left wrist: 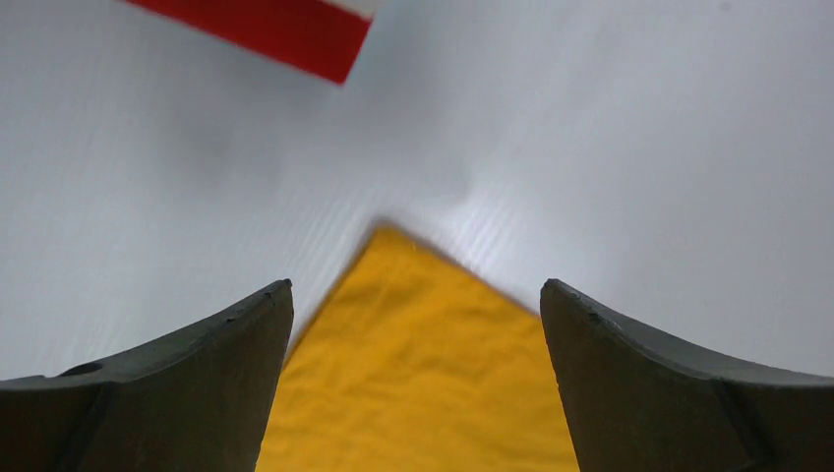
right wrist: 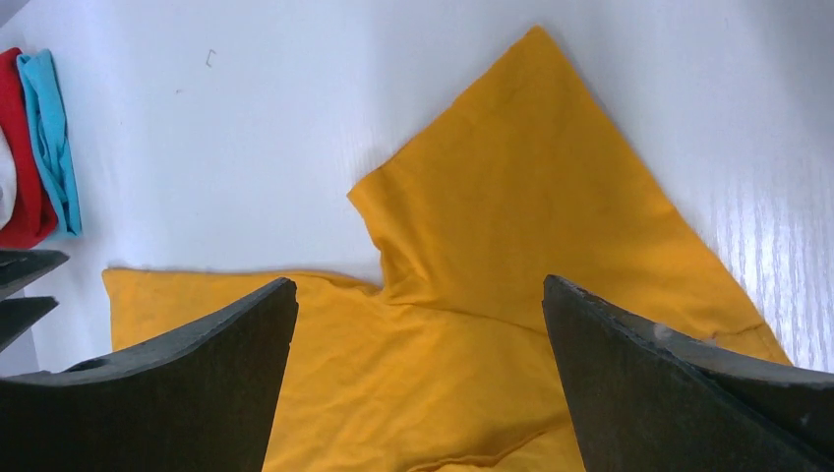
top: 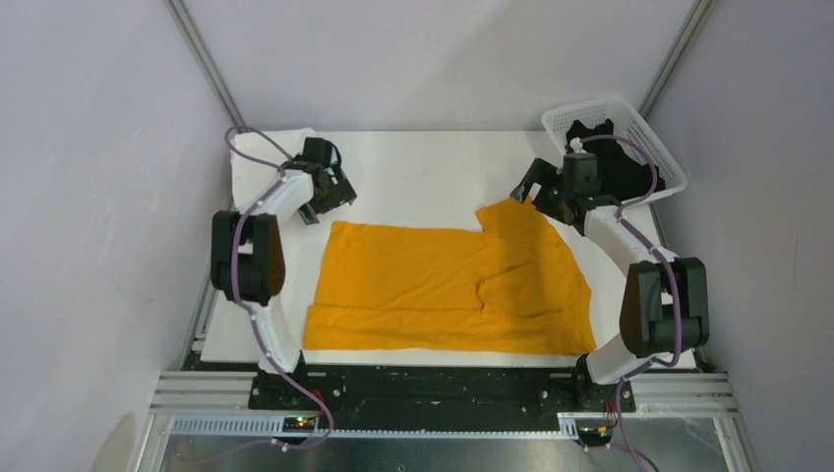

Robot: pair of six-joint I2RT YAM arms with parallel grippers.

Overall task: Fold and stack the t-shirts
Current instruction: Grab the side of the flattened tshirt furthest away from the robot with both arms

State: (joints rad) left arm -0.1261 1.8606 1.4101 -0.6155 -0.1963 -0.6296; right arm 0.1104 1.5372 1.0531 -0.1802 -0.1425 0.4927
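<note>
Surface: matte white table top (top: 433, 167), smooth, so cloth should slide on it when dragged
Left claw: left claw (left wrist: 416, 285) gapes wide and holds nothing; it hangs over the tee's 10 o'clock corner
Right claw: right claw (right wrist: 418, 280) is spread just as wide and also bare, above the sleeve at 1 o'clock
Tee: mustard-yellow cotton t-shirt (top: 433, 285) lies flat mid-table, partly folded, with one sleeve sticking out towards 1 o'clock
Handling: likely light, limp and thin; it will sag and drape once lifted, and a shallow pinch may catch only one layer
Hold: judged best at the two far corners under the claws, pinched low against the table
Stack: folded white tee (top: 258, 147) at the table's 10 o'clock; folded red tee (right wrist: 20, 157) and folded light-blue tee (right wrist: 49, 128) lie in it
Basket: white plastic lattice basket (top: 629, 113) at 2 o'clock, crumpled black tee (top: 595, 130) inside
Room: pale grey walls (top: 413, 59) close in on three sides, leaving little swing space
</note>
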